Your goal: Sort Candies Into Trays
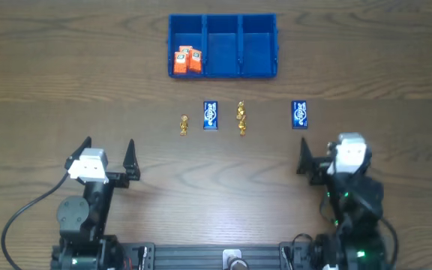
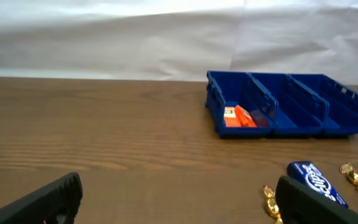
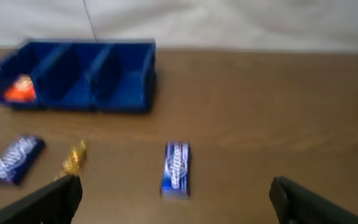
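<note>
Left gripper and right gripper noted released, empty; blue bar best squared up and pinched across its narrow width by the right

Orange candies in blue tray; blue bar between gold candies.

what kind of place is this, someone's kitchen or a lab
Probably a staged robot test bench, not a home: a wooden table with a white sheet hung behind it, and candies laid in a neat row before a blue tray.
</note>
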### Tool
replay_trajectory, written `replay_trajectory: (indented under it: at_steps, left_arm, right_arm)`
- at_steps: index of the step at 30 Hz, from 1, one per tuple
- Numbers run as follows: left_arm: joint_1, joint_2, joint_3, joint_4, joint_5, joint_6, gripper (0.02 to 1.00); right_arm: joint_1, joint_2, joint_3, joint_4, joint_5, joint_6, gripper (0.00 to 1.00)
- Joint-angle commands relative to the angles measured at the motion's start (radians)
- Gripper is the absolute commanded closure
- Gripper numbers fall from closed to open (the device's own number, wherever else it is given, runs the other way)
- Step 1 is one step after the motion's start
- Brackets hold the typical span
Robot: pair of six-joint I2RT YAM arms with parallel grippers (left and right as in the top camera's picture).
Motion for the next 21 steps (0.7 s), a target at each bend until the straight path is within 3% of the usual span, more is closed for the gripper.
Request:
replay_trajectory:
  at_steps: [1, 6, 10, 21]
  left_arm:
    - [0.006, -0.008, -0.017, -0.037, 0.033, 0.014, 0.02]
    - [0.006, -0.008, -0.017, -0.037, 0.033, 0.014, 0.02]
    - [0.006, -0.008, -0.017, -0.037, 0.033, 0.014, 0.02]
    - [0.006, -0.008, -0.017, -0.037, 0.033, 0.015, 0.02]
  right_arm:
    - [0.002, 0.399, 0.398, -0.166, -0.019, 0.063, 0.003]
    - [0.002, 0.793, 0.718, -0.399, -0.018, 0.063, 0.001]
    - [0.002, 1.028, 0.838, -0.501, -0.018, 0.063, 0.001]
    - [0.002, 1.444, 0.845, -0.466, -0.018, 0.111, 0.001]
